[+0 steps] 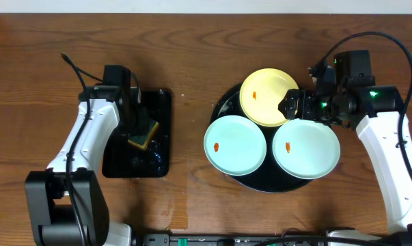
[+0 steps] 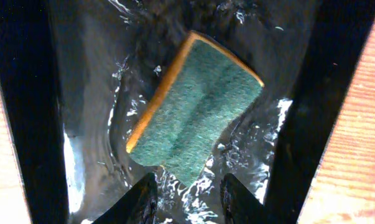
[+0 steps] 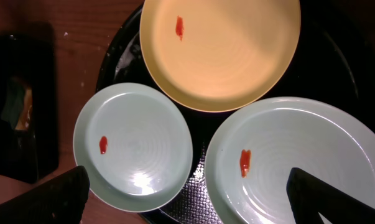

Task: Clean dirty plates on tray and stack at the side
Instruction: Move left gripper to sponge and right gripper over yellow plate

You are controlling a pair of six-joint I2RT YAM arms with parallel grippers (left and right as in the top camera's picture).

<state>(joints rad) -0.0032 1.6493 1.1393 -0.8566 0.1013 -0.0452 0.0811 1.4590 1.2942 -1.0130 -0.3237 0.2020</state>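
The round tray (image 1: 221, 108) holds three plates, each with an orange smear. The yellow plate (image 1: 267, 96) sits at the back, with the left mint plate (image 1: 235, 145) and right mint plate (image 1: 305, 148) in front. Both mint plates overhang the tray's rim. The right end effector (image 3: 199, 193) hovers over them, jaws wide and empty. A rectangular tray (image 1: 162, 102) on the left holds water and a green sponge (image 2: 196, 106). The left end effector (image 2: 190, 196) hangs just above, narrowly parted, with the sponge's corner at the gap, ungripped. Bare surface (image 1: 188, 82) separates the two trays.
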